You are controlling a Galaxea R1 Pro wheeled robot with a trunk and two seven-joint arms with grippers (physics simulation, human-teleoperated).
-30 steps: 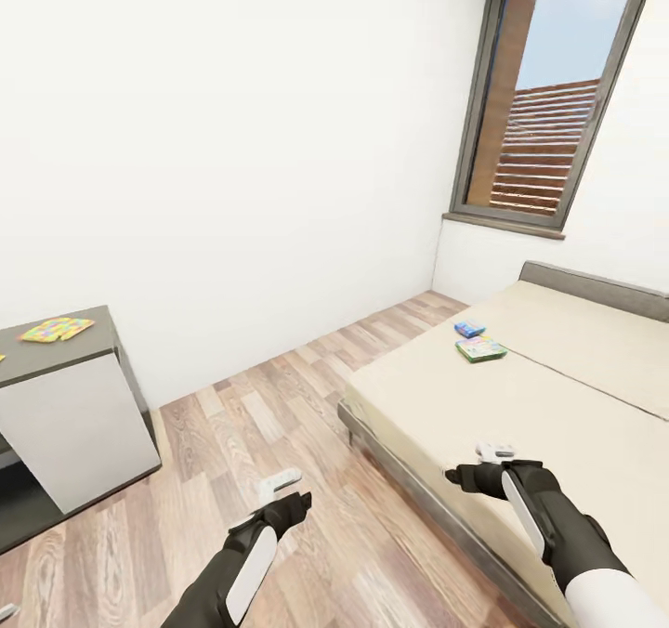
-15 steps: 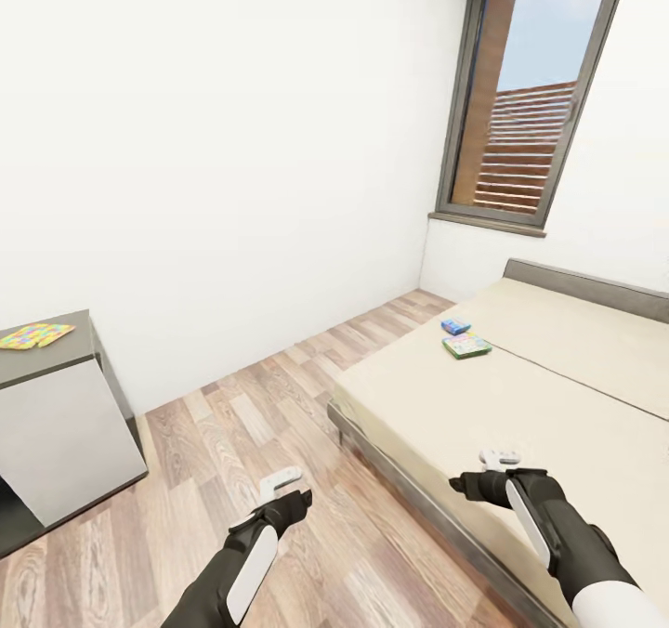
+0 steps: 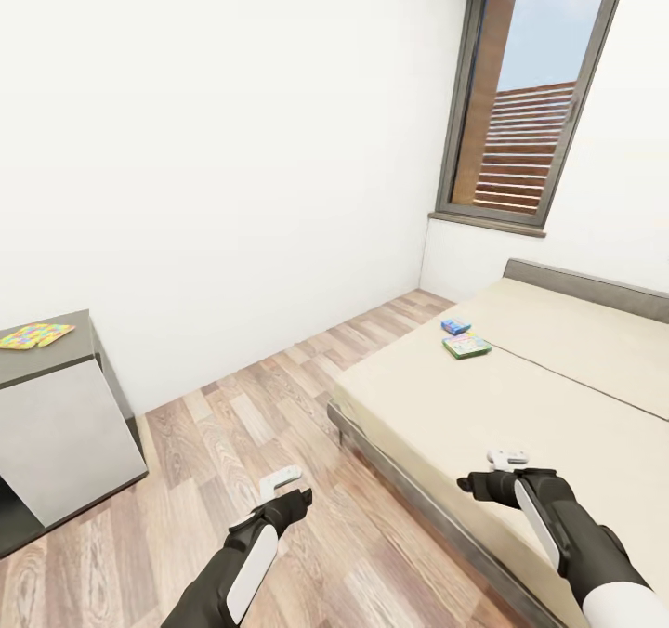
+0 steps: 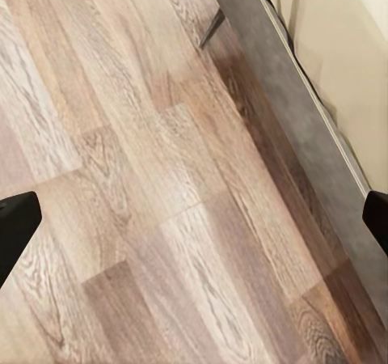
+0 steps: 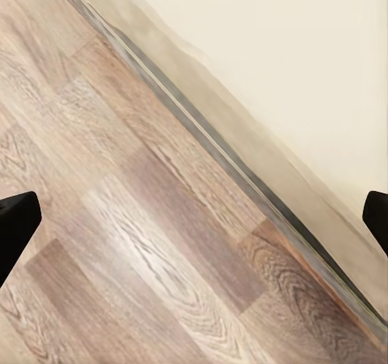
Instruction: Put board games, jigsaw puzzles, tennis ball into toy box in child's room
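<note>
Both our left gripper (image 3: 279,481) and right gripper (image 3: 507,457) hang spread and empty. The two board games (image 3: 465,338) lie on the bed (image 3: 557,396), well ahead of our right gripper; reaching from here risks overextending and bumping the bed's frame.

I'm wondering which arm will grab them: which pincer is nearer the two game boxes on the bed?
The right pincer: it hangs over the bed's near edge, the board games farther up the mattress. The left pincer is over the wooden floor, off the bed.
</note>
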